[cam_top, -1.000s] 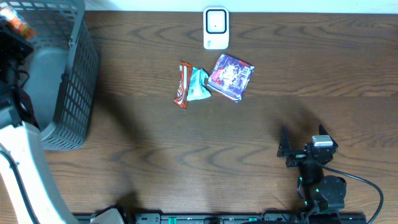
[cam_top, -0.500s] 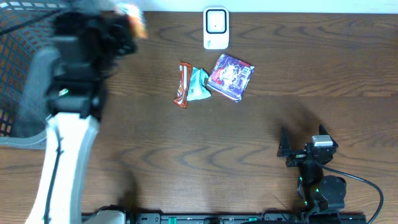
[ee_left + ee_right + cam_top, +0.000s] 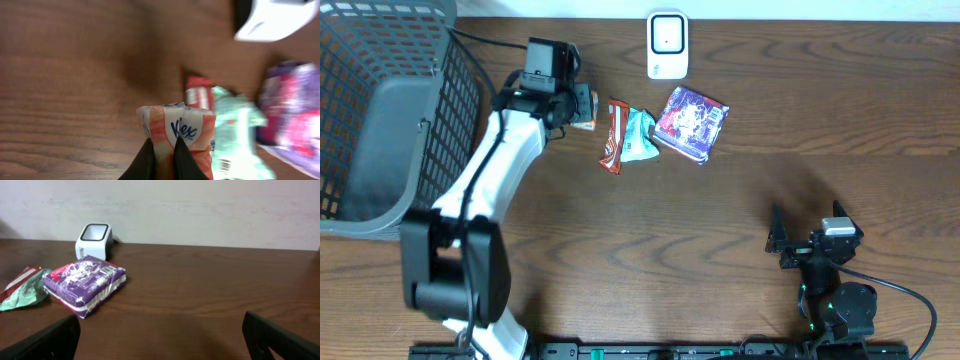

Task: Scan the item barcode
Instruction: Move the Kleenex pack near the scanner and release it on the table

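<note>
Left gripper [image 3: 162,146] pinches the tissue pack [image 3: 179,129]
The pack is held over the table [image 3: 720,220], just left of the red wrapper [image 3: 611,135] and near the scanner [image 3: 667,45]; the right gripper [image 3: 161,335] sits spread wide at the front right

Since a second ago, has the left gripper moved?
Yes. The left gripper, holding the tissue pack, swung from over the basket toward the scanner, beside the red wrapper.

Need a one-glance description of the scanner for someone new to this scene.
Look along the far edge of the wooden table, near its middle. The scanner stands there, beyond the purple packet and teal packet. It is the only rigid white box, with a square window; its neighbours are soft coloured wrappers.
</note>
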